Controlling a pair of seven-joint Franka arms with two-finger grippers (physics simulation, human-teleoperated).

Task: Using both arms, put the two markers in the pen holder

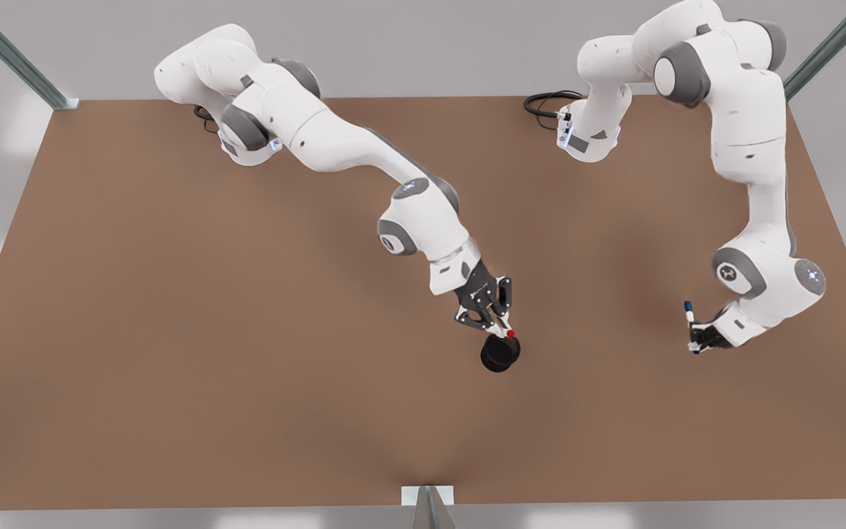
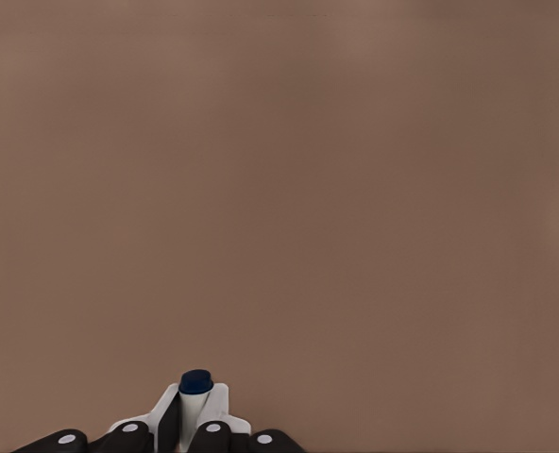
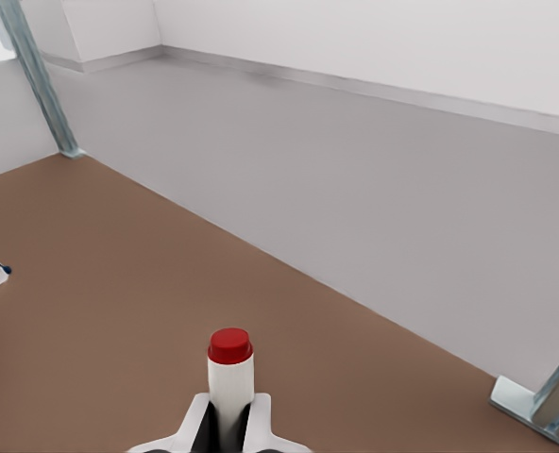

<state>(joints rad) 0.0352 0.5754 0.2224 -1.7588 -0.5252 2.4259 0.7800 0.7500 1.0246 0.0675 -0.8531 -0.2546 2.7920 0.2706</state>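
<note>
Brown table (image 1: 173,330), grey walls. We see the right gripper (image 1: 500,323) pinching the red-capped marker (image 3: 230,373) just over the pen holder (image 1: 499,354); insertion not begun, the tilted marker needing to be turned upright before lowering. Left gripper (image 1: 700,339) clamps the blue-capped marker (image 2: 195,392), well apart, waiting.

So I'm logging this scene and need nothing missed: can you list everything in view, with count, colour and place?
Red-capped marker: one, white with red cap, gripped just above the pen holder.
Blue-capped marker: one, white with blue cap, gripped at the front view's right.
Pen holder: one, black, mid-table.
Table: one, brown.
Frame posts: grey metal, at the table's corners.
Cables: black, by the arm bases.
Right gripper: black, shut on the red-capped marker.
Left gripper: black, shut on the blue-capped marker.
</note>
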